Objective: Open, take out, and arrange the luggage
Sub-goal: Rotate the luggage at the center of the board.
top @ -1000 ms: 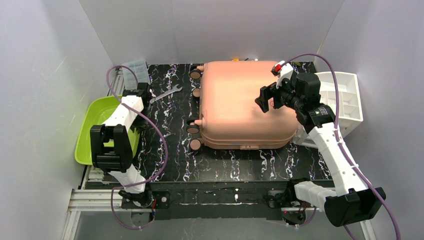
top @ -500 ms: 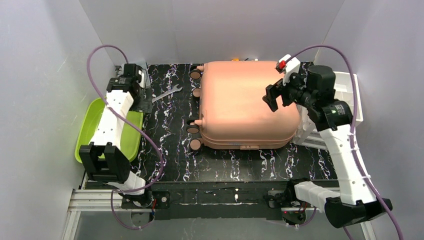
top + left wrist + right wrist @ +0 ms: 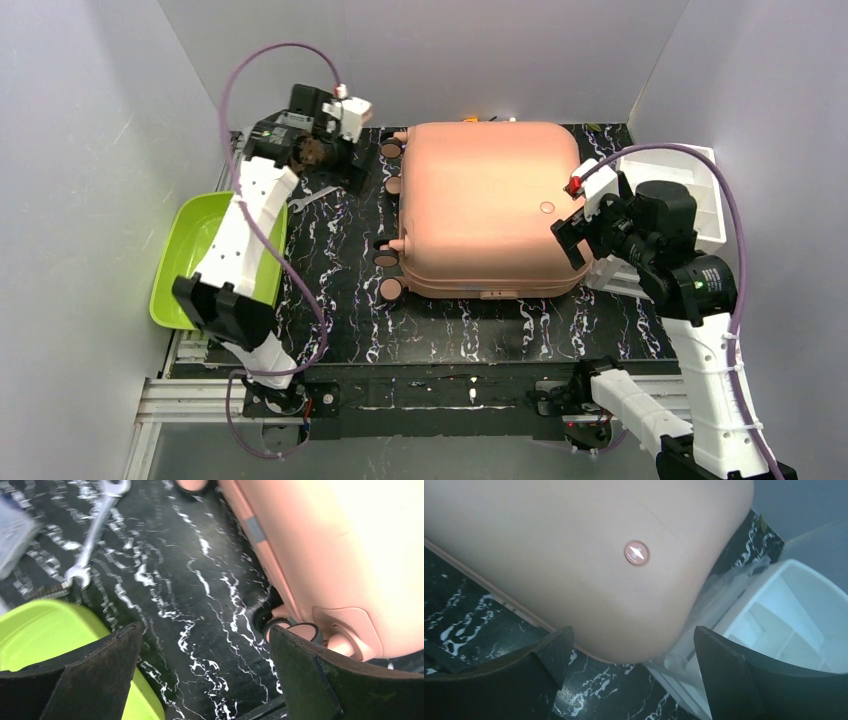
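Setup is a boxed-in cell: plain pale grey walls (image 3: 400, 60) on three sides and a black counter (image 3: 450, 330) with white marble-style veining. It sits on an aluminium rail (image 3: 190, 400) at the near edge.

The luggage (image 3: 487, 210) lies flat and zipped shut, taking up the middle-to-right of the counter back toward the far wall, with its wheels pointing left. A white organizer (image 3: 690, 170) is jammed right up against its right side. A lime tray (image 3: 190, 240) sits at the counter's left edge, and there's a wrench (image 3: 312, 195) on the bare surface between the tray and the luggage.

The left tool (image 3: 205, 645) is up over the back-left corner by the wrench, spread wide with nothing in it. The right tool (image 3: 633, 632) hangs above the luggage's near-right corner, also spread wide and holding nothing.
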`<state>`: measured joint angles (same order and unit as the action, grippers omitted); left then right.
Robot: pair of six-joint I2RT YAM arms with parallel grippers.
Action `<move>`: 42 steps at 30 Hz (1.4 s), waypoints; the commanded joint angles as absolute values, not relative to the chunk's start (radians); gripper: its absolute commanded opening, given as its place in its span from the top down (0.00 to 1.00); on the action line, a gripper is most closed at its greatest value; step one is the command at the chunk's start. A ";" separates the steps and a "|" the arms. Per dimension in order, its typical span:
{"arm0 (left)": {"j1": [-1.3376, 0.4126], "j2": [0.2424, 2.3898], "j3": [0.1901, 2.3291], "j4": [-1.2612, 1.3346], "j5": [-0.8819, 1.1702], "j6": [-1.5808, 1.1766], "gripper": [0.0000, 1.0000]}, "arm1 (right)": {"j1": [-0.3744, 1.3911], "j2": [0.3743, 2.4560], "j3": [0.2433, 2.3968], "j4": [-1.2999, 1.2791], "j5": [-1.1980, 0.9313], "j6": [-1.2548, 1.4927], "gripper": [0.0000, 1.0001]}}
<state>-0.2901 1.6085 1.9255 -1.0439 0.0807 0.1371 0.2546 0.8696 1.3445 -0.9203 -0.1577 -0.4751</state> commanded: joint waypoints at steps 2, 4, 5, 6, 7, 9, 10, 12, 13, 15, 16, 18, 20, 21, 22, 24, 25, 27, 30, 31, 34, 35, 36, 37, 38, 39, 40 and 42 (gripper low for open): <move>-0.355 1.673 1.889 -1.083 0.322 0.317 0.04 | 0.250 0.833 1.262 -0.872 0.128 -0.467 0.02; -0.362 1.644 1.821 -1.076 0.384 0.360 0.07 | 0.249 0.821 1.240 -0.885 0.147 -0.476 0.01; -0.363 1.631 1.796 -1.074 0.410 0.376 0.08 | 0.249 0.813 1.222 -0.882 0.146 -0.482 0.02; -0.366 1.619 1.766 -1.070 0.432 0.385 0.10 | 0.249 0.802 1.203 -0.877 0.143 -0.487 0.02; -0.368 1.610 1.738 -1.068 0.456 0.397 0.11 | 0.249 0.792 1.183 -0.873 0.142 -0.491 0.02; -0.382 1.595 1.688 -1.060 0.486 0.410 0.16 | 0.249 0.776 1.154 -0.864 0.152 -0.500 0.02; -0.398 1.592 1.666 -1.055 0.491 0.415 0.19 | 0.249 0.773 1.143 -0.859 0.159 -0.503 0.02; -0.430 1.590 1.633 -1.052 0.480 0.423 0.21 | 0.248 0.772 1.124 -0.855 0.164 -0.507 0.02; -0.445 1.590 1.619 -1.049 0.474 0.425 0.22 | 0.248 0.775 1.115 -0.857 0.161 -0.509 0.02; -0.475 1.591 1.596 -1.046 0.468 0.429 0.23 | 0.249 0.802 1.105 -0.859 0.146 -0.516 0.02; -0.488 1.593 1.587 -1.047 0.463 0.431 0.24 | 0.249 0.817 1.100 -0.857 0.144 -0.519 0.02; -0.510 1.592 1.567 -1.047 0.451 0.436 0.26 | 0.249 0.849 1.093 -0.842 0.155 -0.526 0.02; -0.525 1.583 1.547 -1.047 0.454 0.440 0.27 | 0.249 0.876 1.082 -0.812 0.173 -0.534 0.02; -0.529 1.578 1.539 -1.047 0.456 0.441 0.28 | 0.249 0.890 1.078 -0.797 0.177 -0.537 0.02; -0.532 1.572 1.529 -1.046 0.462 0.442 0.30 | 0.249 0.906 1.072 -0.786 0.177 -0.538 0.02; -0.536 1.556 1.510 -1.049 0.473 0.445 0.34 | 0.249 0.937 1.062 -0.763 0.169 -0.545 0.02; -0.538 1.546 1.497 -1.053 0.482 0.447 0.35 | 0.249 0.954 1.054 -0.750 0.166 -0.549 0.02; -0.545 1.528 1.479 -1.068 0.498 0.456 0.38 | 0.249 0.984 1.037 -0.722 0.151 -0.562 0.01; -0.557 1.497 1.454 -1.101 0.518 0.469 0.41 | 0.249 1.029 1.021 -0.687 0.099 -0.588 0.02; -0.561 1.485 1.446 -1.115 0.528 0.475 0.41 | 0.249 1.045 1.021 -0.678 0.074 -0.594 0.02; -0.574 1.442 1.415 -1.134 0.537 0.480 0.42 | 0.249 1.098 1.029 -0.649 0.009 -0.603 0.02; -0.580 1.428 1.399 -1.139 0.539 0.478 0.42 | 0.249 1.123 1.038 -0.639 -0.031 -0.603 0.02; -0.585 1.415 1.388 -1.143 0.536 0.476 0.42 | 0.249 1.147 1.049 -0.629 -0.055 -0.603 0.02; -0.590 1.402 1.377 -1.145 0.535 0.474 0.42 | 0.249 1.170 1.061 -0.621 -0.075 -0.601 0.01; -0.595 1.391 1.368 -1.145 0.535 0.472 0.42 | 0.249 1.194 1.074 -0.613 -0.096 -0.598 0.02; -0.600 1.382 1.360 -1.146 0.537 0.470 0.42 | 0.249 1.217 1.088 -0.606 -0.115 -0.587 0.02; -0.606 1.375 1.354 -1.145 0.538 0.468 0.42 | 0.249 1.241 1.101 -0.599 -0.133 -0.582 0.02; -0.614 1.365 1.351 -1.144 0.540 0.464 0.41 | 0.249 1.284 1.127 -0.572 -0.171 -0.564 0.02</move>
